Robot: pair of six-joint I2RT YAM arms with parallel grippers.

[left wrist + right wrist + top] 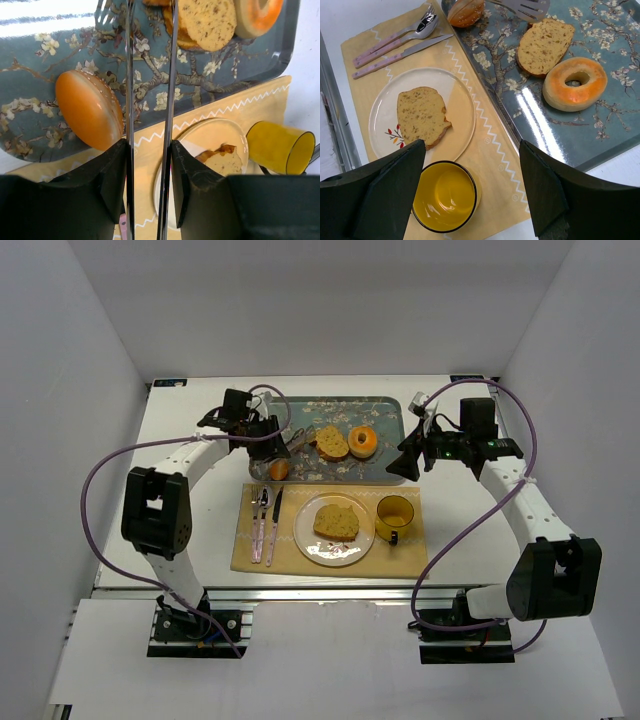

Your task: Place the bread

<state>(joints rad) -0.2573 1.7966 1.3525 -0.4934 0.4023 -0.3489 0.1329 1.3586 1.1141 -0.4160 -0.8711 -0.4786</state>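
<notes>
One bread slice (336, 520) lies on the white plate (310, 545), also seen in the right wrist view as bread (421, 115). A second bread slice (331, 442) lies on the floral tray (300, 410) beside the doughnut. My left gripper (270, 440) holds metal tongs (129, 75), whose slotted tips (525, 7) reach just short of the tray slice (207, 22). The right gripper (408, 465) hovers open by the tray's right edge, nothing between its fingers (390, 175).
An orange-glazed doughnut (363, 441) and a small orange bun (279, 469) sit on the tray. The yellow cup (394, 518) stands right of the plate on the placemat (400, 555). Knife, spoon and fork (266, 525) lie left of the plate.
</notes>
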